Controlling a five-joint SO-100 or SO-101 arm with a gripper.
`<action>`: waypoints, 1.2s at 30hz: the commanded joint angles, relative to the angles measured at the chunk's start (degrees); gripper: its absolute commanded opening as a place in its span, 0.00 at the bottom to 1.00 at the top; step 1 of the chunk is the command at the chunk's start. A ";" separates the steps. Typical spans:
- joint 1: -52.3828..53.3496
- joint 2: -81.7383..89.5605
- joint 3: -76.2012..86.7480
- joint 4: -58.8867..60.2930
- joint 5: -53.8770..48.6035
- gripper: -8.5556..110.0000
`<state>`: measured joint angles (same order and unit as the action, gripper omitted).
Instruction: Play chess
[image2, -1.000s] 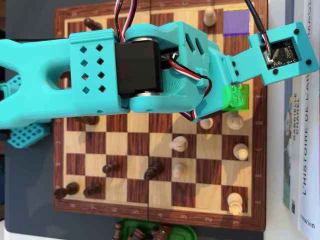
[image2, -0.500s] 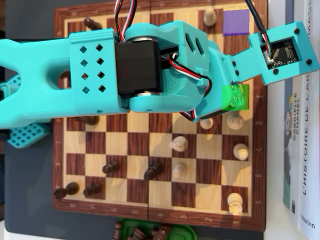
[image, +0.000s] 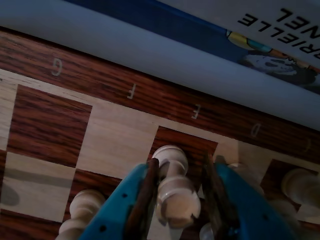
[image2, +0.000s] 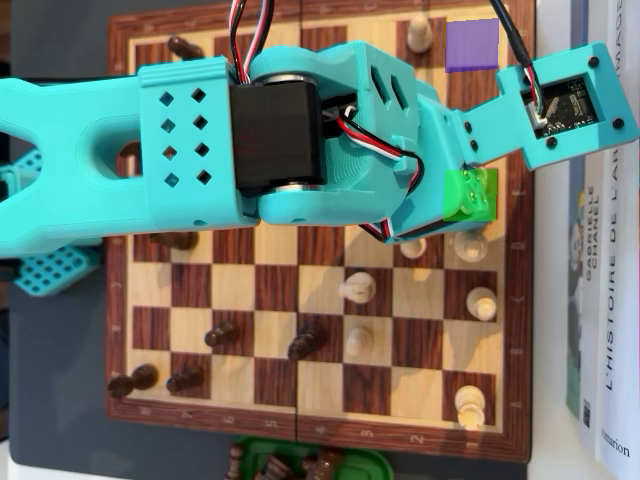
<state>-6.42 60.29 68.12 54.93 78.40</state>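
Note:
In the wrist view a white chess piece (image: 172, 187) with a notched top stands on a dark square near the board's lettered edge (image: 196, 111). My gripper (image: 180, 161) straddles it. The left finger (image: 144, 197) touches the piece, while a narrow gap shows between the piece and the right finger (image: 216, 200), so the jaws stand open around it. In the overhead view the teal arm (image2: 300, 140) reaches across the chessboard (image2: 120, 330) and covers that piece. A green patch (image2: 470, 193) marks the square at the gripper (image2: 470, 200), and a purple patch (image2: 471, 45) marks a square at the top right.
More white pieces (image2: 360, 288) stand on the right part of the board and dark pieces (image2: 222, 333) on the left. A green tray (image2: 350, 465) with captured dark pieces sits below the board. Books (image2: 600, 300) lie along the right edge. Other white pieces (image: 300, 182) crowd close beside the fingers.

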 joint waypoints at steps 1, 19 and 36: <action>-0.26 4.39 -1.93 -0.44 -0.18 0.19; -0.70 6.94 -1.67 -0.44 -0.26 0.19; -0.44 15.38 0.18 -0.79 -0.26 0.19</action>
<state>-7.29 69.61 68.29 54.76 78.40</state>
